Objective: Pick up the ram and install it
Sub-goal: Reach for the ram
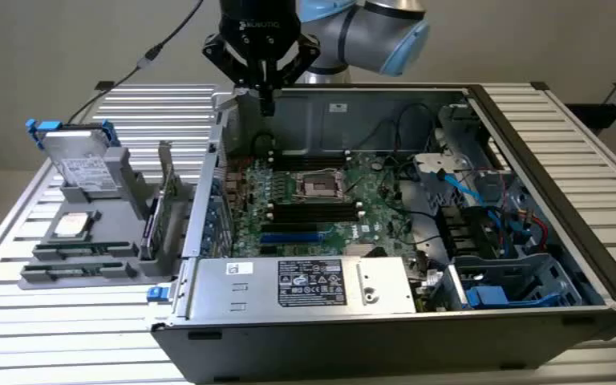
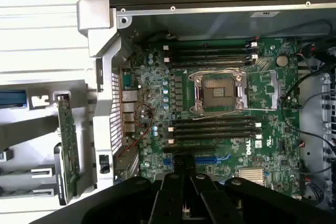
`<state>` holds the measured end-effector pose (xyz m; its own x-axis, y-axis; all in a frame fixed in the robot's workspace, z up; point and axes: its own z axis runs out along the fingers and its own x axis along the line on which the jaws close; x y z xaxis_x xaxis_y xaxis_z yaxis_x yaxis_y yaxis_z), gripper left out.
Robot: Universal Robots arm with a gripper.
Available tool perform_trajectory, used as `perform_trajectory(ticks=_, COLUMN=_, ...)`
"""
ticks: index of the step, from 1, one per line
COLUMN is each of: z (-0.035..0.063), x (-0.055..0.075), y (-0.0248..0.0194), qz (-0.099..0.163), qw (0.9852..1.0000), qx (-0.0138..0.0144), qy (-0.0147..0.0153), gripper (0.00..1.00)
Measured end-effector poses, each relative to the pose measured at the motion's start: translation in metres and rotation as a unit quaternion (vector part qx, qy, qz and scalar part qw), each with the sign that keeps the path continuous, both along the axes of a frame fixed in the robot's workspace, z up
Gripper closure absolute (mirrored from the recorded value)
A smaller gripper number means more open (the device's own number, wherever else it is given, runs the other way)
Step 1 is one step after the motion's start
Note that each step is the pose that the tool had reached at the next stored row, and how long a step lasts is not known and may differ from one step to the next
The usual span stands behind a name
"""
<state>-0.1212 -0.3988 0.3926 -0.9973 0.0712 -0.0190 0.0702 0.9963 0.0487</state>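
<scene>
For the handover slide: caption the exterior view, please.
Shut tool hovers above the open computer case, motherboard exposed below; grey parts holder stands beside it.

We are looking at a robotics lab bench: a robot arm (image 1: pixel 378 28) hangs over a slatted metal table (image 1: pixel 62 337) against a plain wall (image 1: pixel 51 40). On the table we see an opened PC case (image 1: pixel 394 341) with its motherboard (image 1: pixel 319 212) bare, and beside it a grey rack (image 1: pixel 73 277) holding loose parts.
</scene>
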Motion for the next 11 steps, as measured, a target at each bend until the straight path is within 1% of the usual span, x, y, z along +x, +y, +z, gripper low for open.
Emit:
perform_trajectory(ticks=9, z=0.0, x=0.0, y=0.0, qz=0.0, qw=1.0, qx=0.0, qy=0.0, gripper=0.9)
perform_trajectory(ticks=10, z=0.0, x=-0.0004, y=0.0, qz=0.0, qw=1.0, qx=0.0, qy=0.0002, gripper=0.9)
perform_trajectory(ticks=11, z=0.0, x=-0.0018, y=0.0001, qz=0.0, qw=1.0, qx=0.0003, qy=0.0014, gripper=0.9)
